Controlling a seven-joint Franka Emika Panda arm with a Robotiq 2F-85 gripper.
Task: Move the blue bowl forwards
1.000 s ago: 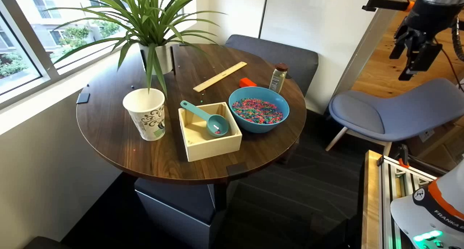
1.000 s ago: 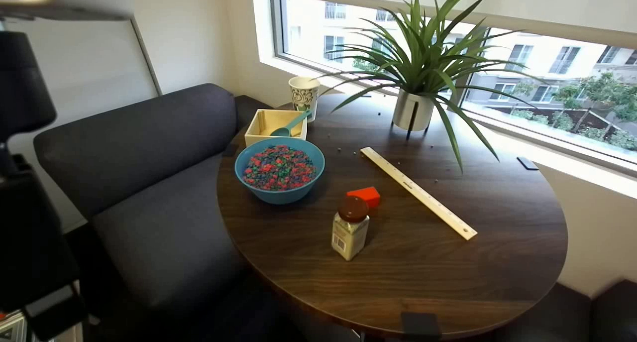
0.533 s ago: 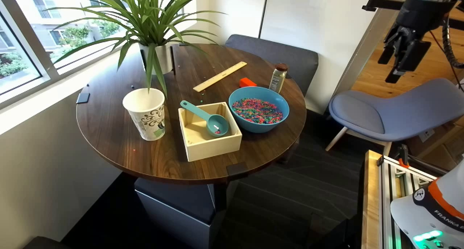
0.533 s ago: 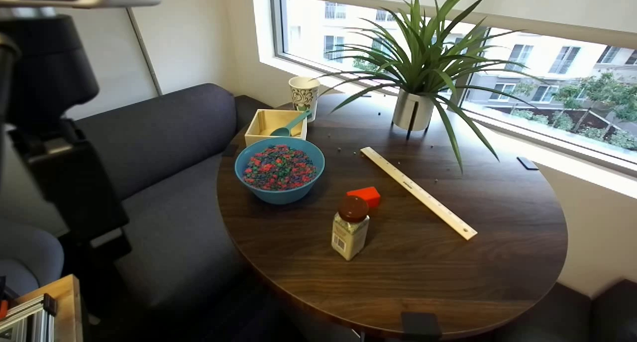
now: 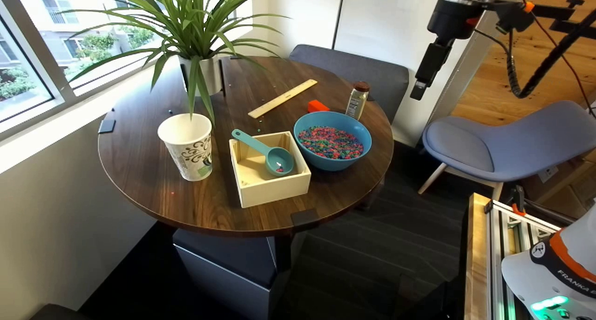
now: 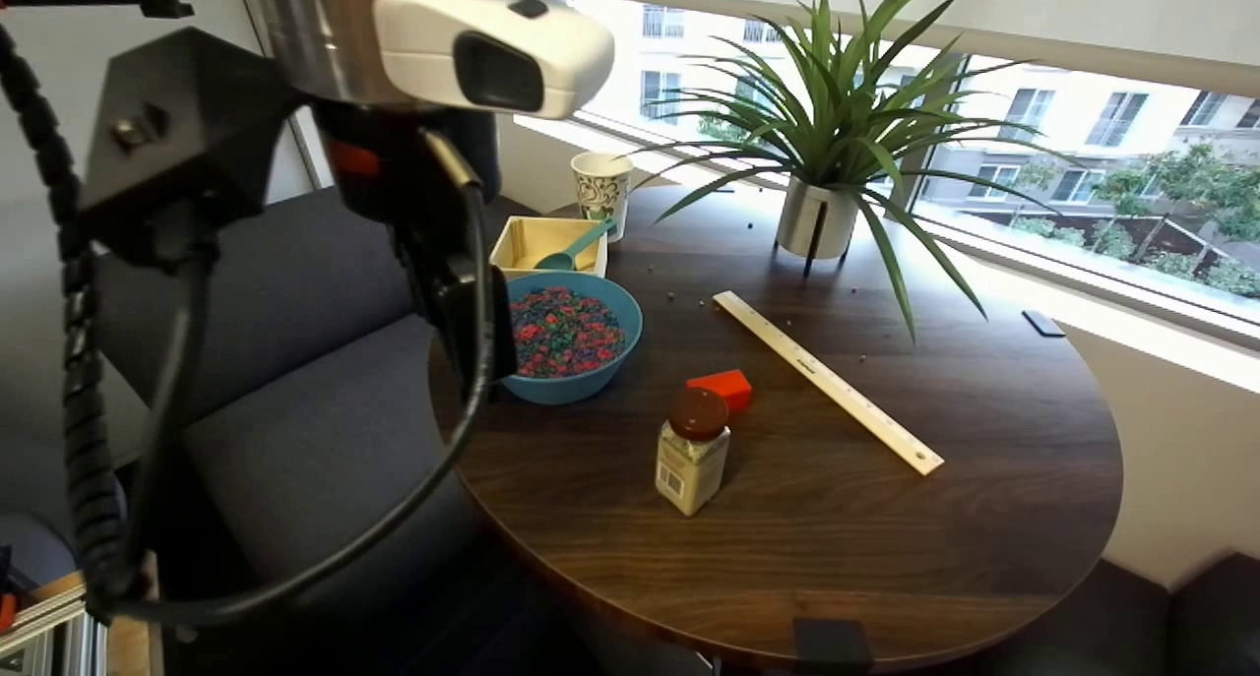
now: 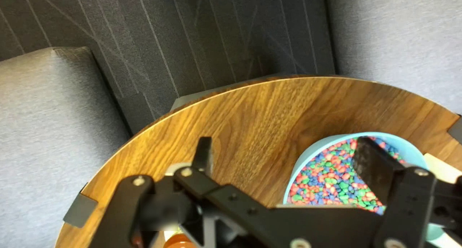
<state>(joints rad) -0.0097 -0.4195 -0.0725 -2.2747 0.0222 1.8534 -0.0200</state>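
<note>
The blue bowl (image 5: pixel 333 165) is round and shallow, filled with red, green and blue bits. It stands upright on the round wooden table (image 5: pixel 219 213), close beside the cream box. In an exterior view the arm covers the left edge of the bowl (image 6: pixel 566 391). In the wrist view the bowl (image 7: pixel 304 155) lies at lower right, partly behind the right finger. My gripper (image 7: pixel 288 157) is open with nothing between its fingers. In an exterior view the gripper (image 5: pixel 419 92) hangs in the air right of the bowl, above table height, apart from it.
The cream box (image 5: pixel 274 195) holds a teal scoop (image 5: pixel 281 161). A paper cup (image 5: pixel 193 157) stands past it. A brown-capped bottle (image 6: pixel 692 464), a red block (image 6: pixel 728 386) and a wooden ruler (image 6: pixel 827 381) lie near the bowl. A plant pot (image 6: pixel 817 223) stands by the window.
My gripper has swung towards the table and turned, so its fingers now show side-on in an exterior view. It now covers part of the bowl in an exterior view. The bowl has not moved.
</note>
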